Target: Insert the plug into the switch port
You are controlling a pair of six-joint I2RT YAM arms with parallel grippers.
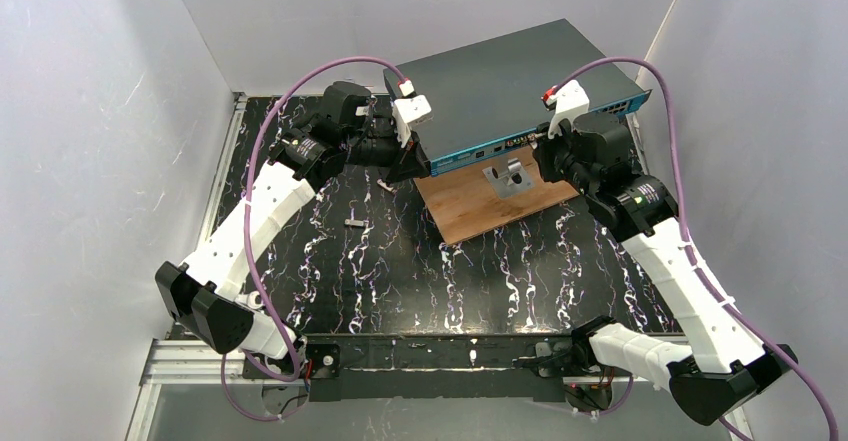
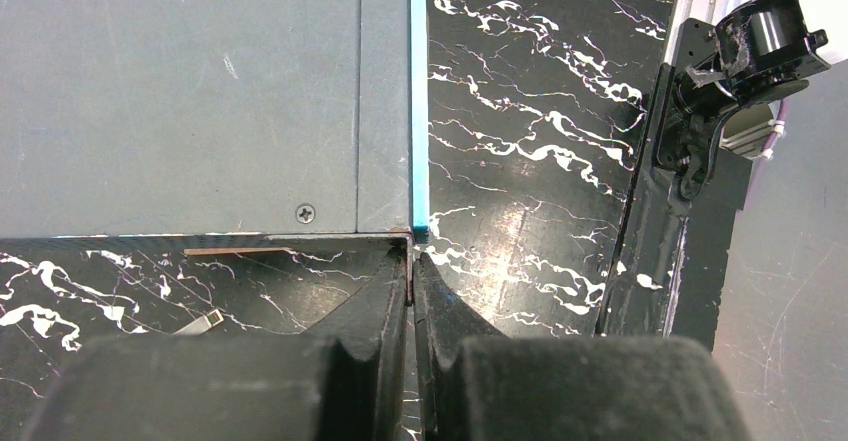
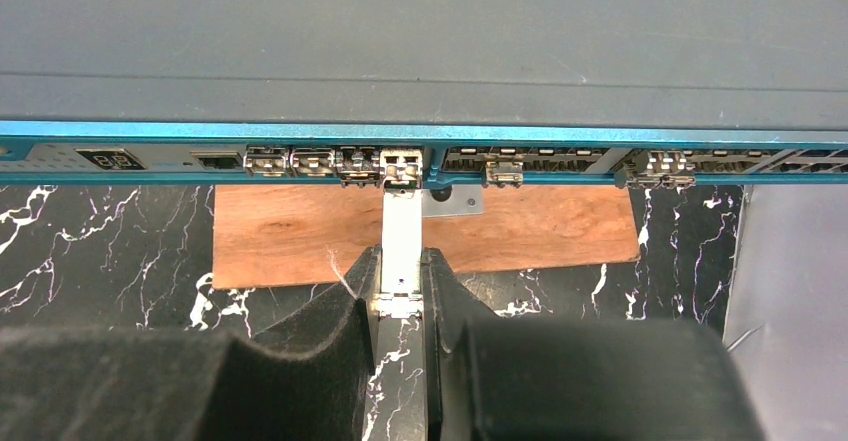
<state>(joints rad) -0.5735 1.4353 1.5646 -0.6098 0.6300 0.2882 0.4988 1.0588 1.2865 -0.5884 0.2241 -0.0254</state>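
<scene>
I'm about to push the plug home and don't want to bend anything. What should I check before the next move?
1. Grip on the plug between the jaws of the right gripper: ok.
2. Plug tip lined up with a port on the teal strip of the switch: ok, it sits at the port's mouth.
3. Plug fully seated: not ok, most of its body shows outside.
4. Bracing by the left gripper: cannot tell. Its shut jaws sit at the switch's corner, but contact is unclear.
</scene>
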